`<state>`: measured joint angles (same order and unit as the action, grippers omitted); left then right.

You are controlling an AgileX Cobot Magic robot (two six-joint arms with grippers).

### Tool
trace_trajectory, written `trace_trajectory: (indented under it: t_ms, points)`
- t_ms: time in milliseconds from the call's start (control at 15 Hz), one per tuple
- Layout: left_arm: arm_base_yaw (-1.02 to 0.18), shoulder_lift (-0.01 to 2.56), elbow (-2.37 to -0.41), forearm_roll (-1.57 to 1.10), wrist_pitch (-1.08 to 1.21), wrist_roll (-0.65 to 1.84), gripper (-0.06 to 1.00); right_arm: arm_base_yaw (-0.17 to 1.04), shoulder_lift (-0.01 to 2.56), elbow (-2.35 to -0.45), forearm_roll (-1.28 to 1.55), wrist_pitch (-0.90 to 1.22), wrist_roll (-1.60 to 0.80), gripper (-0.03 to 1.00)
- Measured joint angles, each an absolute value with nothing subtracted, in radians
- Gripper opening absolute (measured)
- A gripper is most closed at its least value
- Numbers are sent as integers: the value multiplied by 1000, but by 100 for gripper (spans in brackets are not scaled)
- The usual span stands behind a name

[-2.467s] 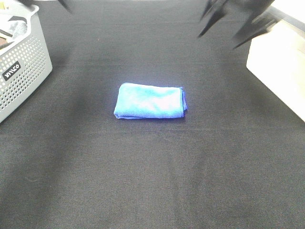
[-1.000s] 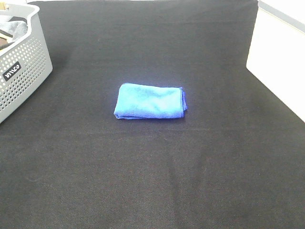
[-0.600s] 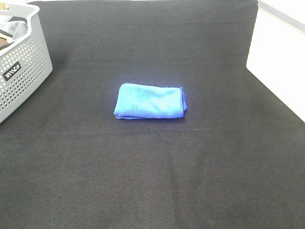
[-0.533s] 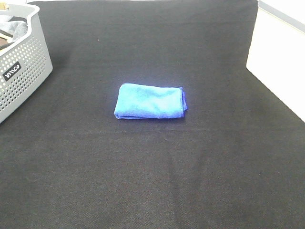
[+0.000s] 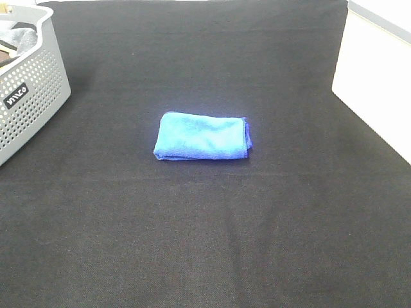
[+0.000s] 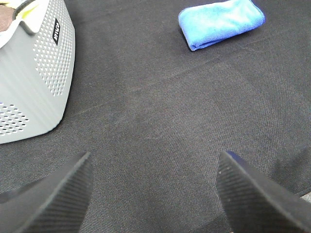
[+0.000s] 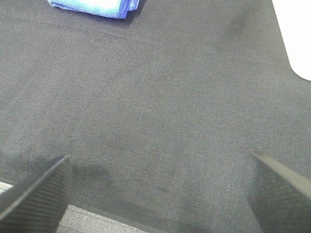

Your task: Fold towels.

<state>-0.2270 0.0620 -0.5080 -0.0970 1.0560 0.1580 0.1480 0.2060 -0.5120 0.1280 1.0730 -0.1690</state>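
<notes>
A blue towel [image 5: 202, 136] lies folded into a small rectangle in the middle of the black cloth. It also shows in the left wrist view [image 6: 221, 23] and partly in the right wrist view [image 7: 95, 8]. Neither arm shows in the exterior high view. My left gripper [image 6: 154, 194] is open and empty, well away from the towel, with the basket to one side. My right gripper [image 7: 155, 194] is open and empty, away from the towel over bare cloth.
A grey perforated basket [image 5: 29, 96] holding other cloth stands at the far left, also in the left wrist view [image 6: 39, 73]. The black cloth [image 5: 205, 244] covers the table. A white surface [image 5: 376, 77] borders it on the right.
Both arms, blurred at the top edge 2.5 s ago, have left the exterior high view. The towel has not moved.
</notes>
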Motion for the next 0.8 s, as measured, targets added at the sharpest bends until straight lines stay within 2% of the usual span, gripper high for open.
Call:
trace_trajectory:
  t_ms: [267,400,600,800]
  points:
    - [-212,62,-508,-97,1056,158,69,148,206,-512,129,1073,-169,89]
    - [-127,61,-508,-98,1056,158,69,143,183,-512,131,1073,-169,89]
    - [-7,25,-508,-98,1054,158,69,35,86,-512,139,1072,-169,89]
    - [-3,-3,-508,-98,1053,158,69,1,18,-512,147,1072,-169,89]
